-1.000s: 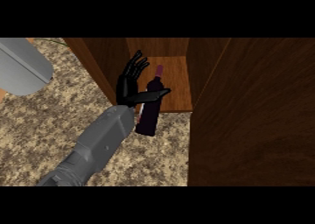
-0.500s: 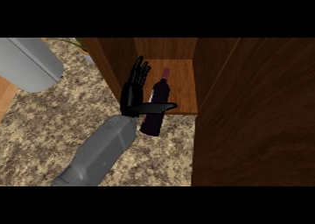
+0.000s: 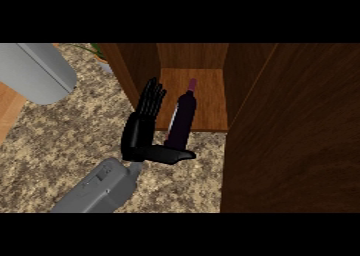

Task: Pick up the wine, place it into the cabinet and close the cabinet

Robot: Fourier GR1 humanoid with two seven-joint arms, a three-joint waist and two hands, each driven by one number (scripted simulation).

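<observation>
The dark wine bottle (image 3: 181, 117) is in the open wooden cabinet (image 3: 205, 75), neck pointing inward, its base reaching past the shelf's front edge over the counter. My left hand (image 3: 141, 131) is just left of the bottle. Its fingers (image 3: 150, 100) are straight and point into the cabinet alongside the glass. The thumb (image 3: 172, 154) sticks out to the right, under the bottle's base. I cannot tell whether the thumb touches the bottle. My right hand shows nowhere.
A wide dark wooden panel (image 3: 294, 130), seemingly the cabinet's door, fills the right side. A narrower wooden panel (image 3: 130, 70) stands at the cabinet's left. Speckled granite counter (image 3: 57, 145) spreads to the left. A large grey rounded shape (image 3: 31, 70) fills the upper left corner.
The left hand has drawn back from the cabinet toward me. Its thumb, which lay across the bottle's lower body, now sits below the base. The bottle stays in the cabinet.
</observation>
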